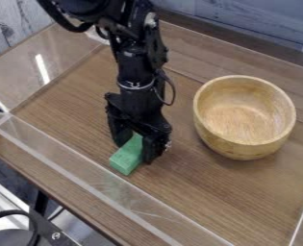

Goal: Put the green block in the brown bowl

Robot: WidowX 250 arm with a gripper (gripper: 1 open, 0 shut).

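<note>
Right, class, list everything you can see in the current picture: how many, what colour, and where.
Block: one, green, on the table between and partly under the gripper's fingers.
Bowl: one, light brown, on the table, right side of the picture, nothing visible inside.
Table: one, brown, beneath both.
Cables: several, black, lower left corner.
Robot arm: one, black, reaching down from the top.
Gripper: one, black, open, over the block.

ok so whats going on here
A black robot arm is reaching down over the green block, with its hand open around the block's upper part. The block is on the wooden table, and the brown bowl sits off to one side, the block not yet in it.
</note>
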